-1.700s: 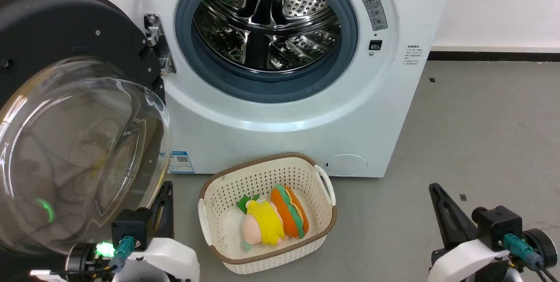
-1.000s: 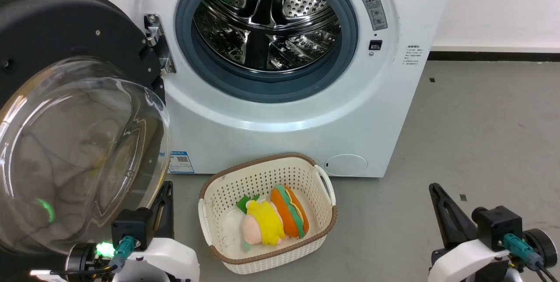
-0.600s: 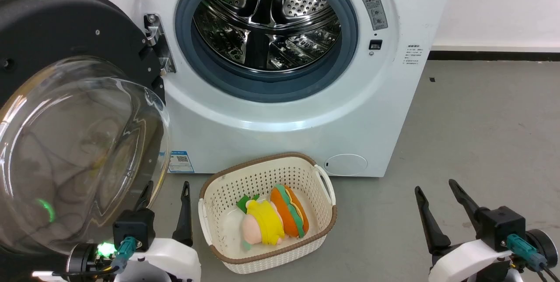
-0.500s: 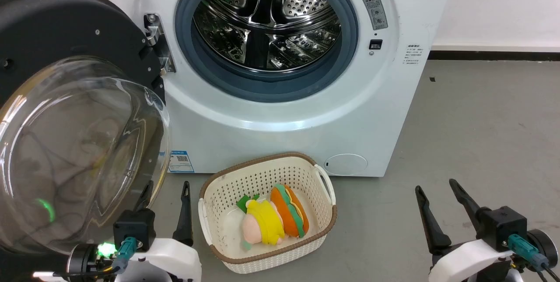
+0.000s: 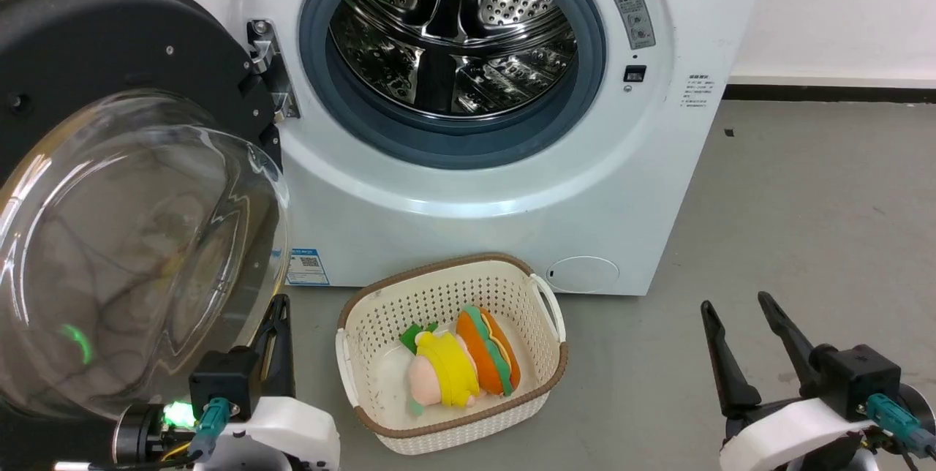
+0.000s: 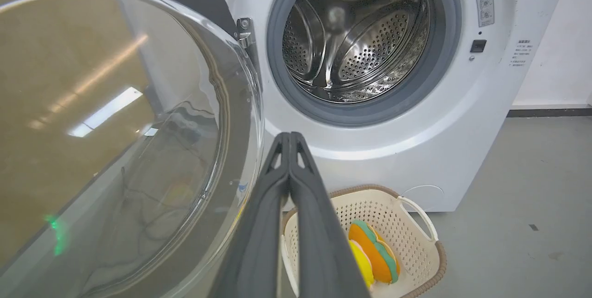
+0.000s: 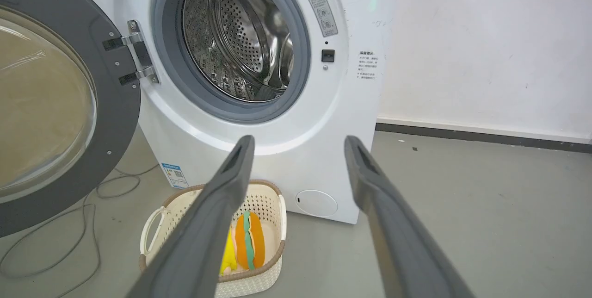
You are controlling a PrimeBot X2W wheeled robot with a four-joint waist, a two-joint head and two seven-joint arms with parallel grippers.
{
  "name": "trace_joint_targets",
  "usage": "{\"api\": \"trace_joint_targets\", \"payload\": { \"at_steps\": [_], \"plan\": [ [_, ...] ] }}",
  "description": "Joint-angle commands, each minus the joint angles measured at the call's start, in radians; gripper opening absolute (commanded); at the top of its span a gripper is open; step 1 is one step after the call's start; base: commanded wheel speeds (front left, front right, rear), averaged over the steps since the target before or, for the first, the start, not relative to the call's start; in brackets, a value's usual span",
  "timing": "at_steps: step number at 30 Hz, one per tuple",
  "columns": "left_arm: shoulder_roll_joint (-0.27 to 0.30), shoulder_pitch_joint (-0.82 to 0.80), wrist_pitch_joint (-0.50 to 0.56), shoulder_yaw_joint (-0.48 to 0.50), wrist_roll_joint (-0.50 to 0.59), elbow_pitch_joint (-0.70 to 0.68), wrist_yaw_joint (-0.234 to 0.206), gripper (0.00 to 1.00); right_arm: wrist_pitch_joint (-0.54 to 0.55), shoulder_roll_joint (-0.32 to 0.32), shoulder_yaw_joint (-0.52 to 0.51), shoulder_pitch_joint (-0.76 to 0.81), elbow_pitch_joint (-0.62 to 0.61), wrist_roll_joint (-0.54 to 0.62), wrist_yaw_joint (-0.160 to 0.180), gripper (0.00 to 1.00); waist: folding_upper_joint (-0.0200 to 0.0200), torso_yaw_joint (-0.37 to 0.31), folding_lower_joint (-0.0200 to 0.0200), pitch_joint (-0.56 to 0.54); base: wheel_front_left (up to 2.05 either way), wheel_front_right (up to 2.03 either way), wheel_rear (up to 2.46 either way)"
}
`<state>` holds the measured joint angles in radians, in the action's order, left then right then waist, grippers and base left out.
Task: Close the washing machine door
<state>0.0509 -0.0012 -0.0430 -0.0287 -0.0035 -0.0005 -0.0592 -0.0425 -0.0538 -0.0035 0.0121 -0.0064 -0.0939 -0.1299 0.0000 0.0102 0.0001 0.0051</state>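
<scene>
Grey floor (image 5: pixel 804 200) runs up to a white wall (image 5: pixel 841 10). On it stands the washing machine (image 5: pixel 468 237) with its drum showing. The washing machine door (image 5: pixel 88 39) hangs wide open on the left, cut off at the edge, and shapes behind its glass look blurry. A basket (image 5: pixel 446 294) of soft toys (image 5: pixel 464 365) sits in front. The left gripper (image 5: pixel 276 310) is pressed together and empty, just beside the glass. The right gripper (image 5: pixel 735 303) is spread apart and empty too.
</scene>
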Motion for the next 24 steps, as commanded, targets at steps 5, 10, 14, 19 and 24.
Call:
{"api": "trace_joint_targets", "payload": {
  "at_steps": [5, 10, 14, 19, 24],
  "plan": [
    [0.003, -0.028, -0.019, -0.003, -0.013, -0.028, -0.003, 0.0, -0.02, 0.001, -0.001, -0.001, -0.009, -0.029, 0.0, 1.0, 0.0, 0.013, -0.0001, 0.002, 0.0, 0.0, 0.0],
    [0.003, -0.048, -0.03, 0.01, -0.031, -0.063, 0.006, 0.0, -0.03, 0.001, 0.001, -0.001, -0.012, -0.047, 0.0, 1.0, 0.0, 0.027, -0.0001, 0.005, 0.0, 0.0, 0.0],
    [0.001, -0.072, -0.038, 0.031, -0.058, -0.099, 0.017, 0.0, -0.038, 0.001, 0.0, 0.0, -0.014, -0.062, 0.0, 1.0, 0.0, 0.041, -0.0001, 0.008, 0.0, 0.0, 0.0],
    [0.0, -0.108, -0.048, 0.076, -0.1, -0.141, 0.042, 0.0, -0.049, 0.001, 0.001, 0.0, -0.016, -0.079, 0.0, 1.0, 0.0, 0.061, -0.0001, 0.013, 0.0, 0.0, 0.0],
    [0.0, -0.155, -0.059, 0.132, -0.156, -0.176, 0.074, 0.0, -0.059, 0.001, -0.002, 0.0, -0.017, -0.094, 0.0, 1.0, 0.0, 0.085, -0.0001, 0.02, 0.0, 0.0, 0.0]
  ]
}}
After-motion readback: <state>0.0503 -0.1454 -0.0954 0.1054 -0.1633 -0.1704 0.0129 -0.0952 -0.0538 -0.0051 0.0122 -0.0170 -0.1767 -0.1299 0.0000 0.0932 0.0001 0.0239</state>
